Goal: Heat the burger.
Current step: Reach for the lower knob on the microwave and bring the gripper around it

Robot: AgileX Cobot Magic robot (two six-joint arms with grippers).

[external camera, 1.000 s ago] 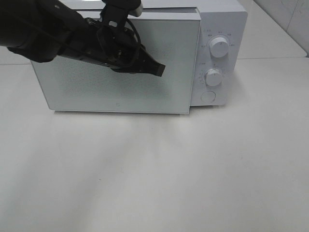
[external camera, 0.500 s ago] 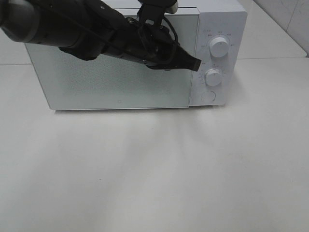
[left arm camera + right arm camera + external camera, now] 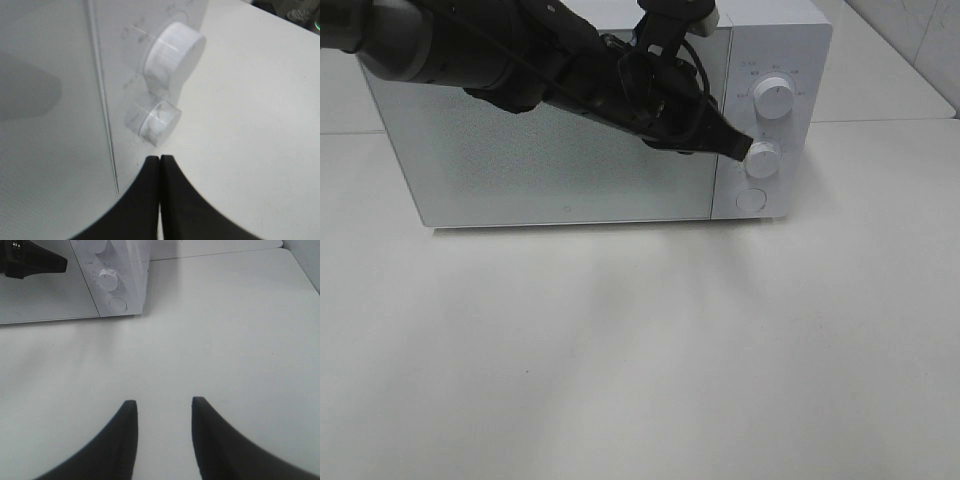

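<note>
Presumably nosing clenched left gripper (image 3: pixel 745 148) at microwave's (image 3: pixel 560 170) lower knob (image 3: pixel 762 159) to start heating; door shut, burger unseen; right gripper (image 3: pixel 161 407) parted, parked over table (image 3: pixel 230 320), out of way.

a plain white tabletop (image 3: pixel 640 360) under soft light.

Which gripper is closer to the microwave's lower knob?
Left. The left gripper, shut, has its tips right beside the lower knob; contact unclear. The right gripper hangs open over the table, well clear of the microwave.
</note>
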